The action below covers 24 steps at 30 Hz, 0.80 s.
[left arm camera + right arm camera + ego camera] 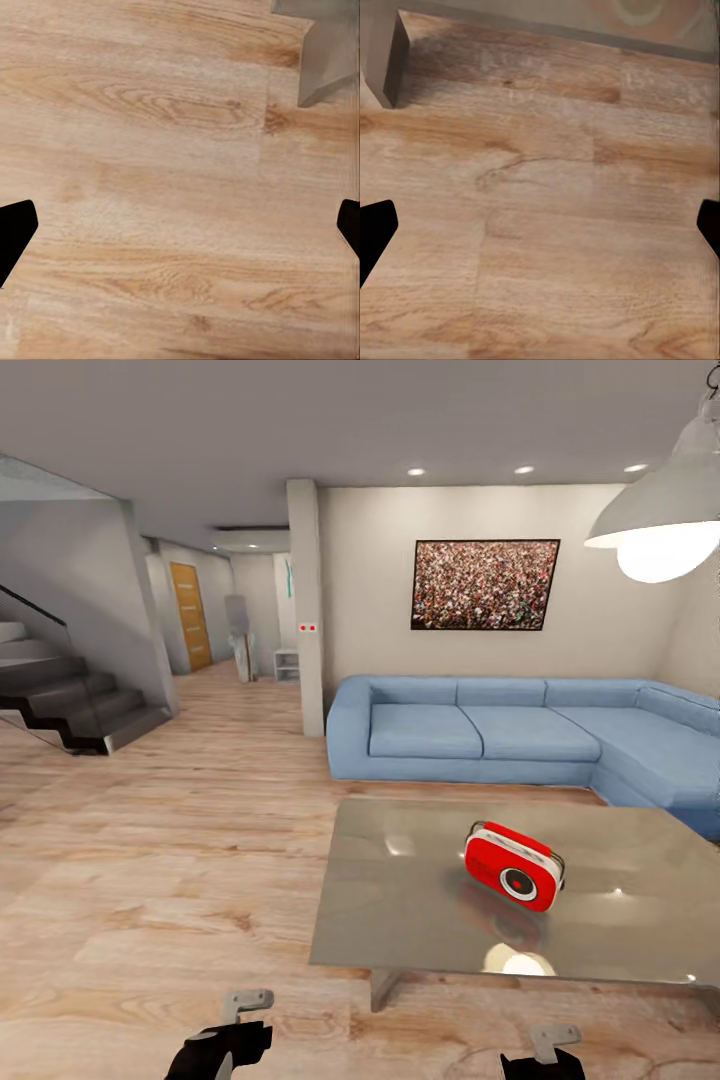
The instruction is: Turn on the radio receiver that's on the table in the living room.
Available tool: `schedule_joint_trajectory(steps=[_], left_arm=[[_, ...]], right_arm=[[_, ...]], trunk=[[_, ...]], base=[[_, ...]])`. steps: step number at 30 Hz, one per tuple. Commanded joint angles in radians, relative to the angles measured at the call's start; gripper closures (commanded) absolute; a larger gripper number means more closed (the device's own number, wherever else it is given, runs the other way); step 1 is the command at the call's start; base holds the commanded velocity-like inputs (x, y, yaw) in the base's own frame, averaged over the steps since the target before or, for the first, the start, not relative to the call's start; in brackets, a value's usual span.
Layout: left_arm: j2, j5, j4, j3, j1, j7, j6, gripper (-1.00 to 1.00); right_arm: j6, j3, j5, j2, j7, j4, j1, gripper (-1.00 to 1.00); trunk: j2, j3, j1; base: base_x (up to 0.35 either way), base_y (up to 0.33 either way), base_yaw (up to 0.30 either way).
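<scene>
One red radio receiver (513,866) is sitting on the glossy grey desk (400,920) in the living room.

The radio receiver is lying near the middle of the desk, tilted, its round dial showing a red centre and facing toward the robot. Nothing else is resting on the desk; lamp glare is reflecting off it. Behind the desk one light blue sectional sofa (500,730) is wrapping around the far and right sides, with one framed crowd picture (485,584) hanging above it and one white pendant lamp (660,520) glowing at upper right. One staircase (70,700) is rising at the left, and a hallway with one wooden door (189,615) is opening beyond. Two grippers are hanging low over the light wood floor (150,880): the left gripper (180,229) and right gripper (540,229) are each holding their jaws wide apart, empty. One desk leg (326,64) is standing near the left gripper.
</scene>
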Motion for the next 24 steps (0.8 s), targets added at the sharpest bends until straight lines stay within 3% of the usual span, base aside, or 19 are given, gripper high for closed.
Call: schedule_joint_trajectory(steps=[1, 11, 24], left_arm=[[0.000, 0.000, 0.000, 0.000, 0.000, 0.000, 0.000, -1.00], [0.000, -0.001, 0.000, 0.000, 0.000, 0.001, 0.000, -1.00], [-0.001, -0.001, 0.003, 0.000, 0.000, 0.002, 0.000, -1.00]], right_arm=[[0.000, 0.000, 0.000, 0.000, 0.000, 0.000, 0.000, -1.00], [0.000, 0.000, 0.000, 0.000, 0.000, 0.000, 0.000, -1.00], [0.000, 0.000, 0.000, 0.000, 0.000, 0.000, 0.000, -1.00]], trunk=[[0.000, 0.000, 0.000], [0.000, 0.000, 0.000], [0.000, 0.000, 0.000]], base=[[0.048, -0.329, -0.001], [0.222, -0.258, 0.020], [0.243, -0.244, 0.225]])
